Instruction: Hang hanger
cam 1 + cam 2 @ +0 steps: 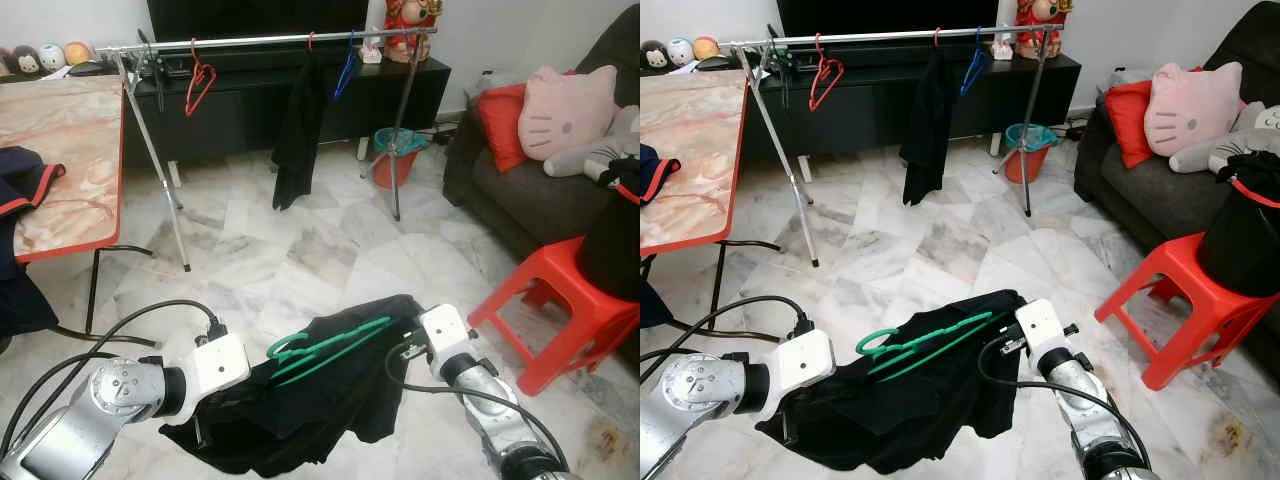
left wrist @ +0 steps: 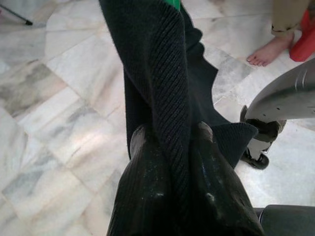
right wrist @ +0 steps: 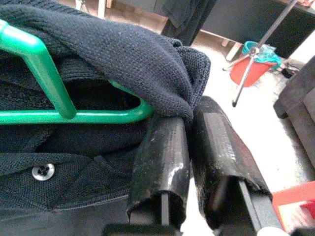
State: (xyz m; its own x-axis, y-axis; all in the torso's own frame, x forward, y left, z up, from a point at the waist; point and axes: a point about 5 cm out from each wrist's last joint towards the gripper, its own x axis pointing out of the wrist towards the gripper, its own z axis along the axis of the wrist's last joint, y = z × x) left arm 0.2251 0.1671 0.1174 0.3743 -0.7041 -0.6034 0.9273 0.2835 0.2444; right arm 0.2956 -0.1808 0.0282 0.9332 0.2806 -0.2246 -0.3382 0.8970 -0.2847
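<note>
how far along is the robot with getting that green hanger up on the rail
Done: a black garment already hangs on the rail. In hand: left gripper and right gripper each pinch the black shirt, with the green hanger lying on it. Left: seating the hanger, then hooking it on the rail across the room.

White marble tile floor (image 1: 300,250) carries a metal clothes rack (image 1: 160,165) on splayed legs, a red plastic stool (image 1: 560,305) by the sofa, a red bucket (image 1: 398,155) and a red-edged table (image 1: 70,160)
</note>
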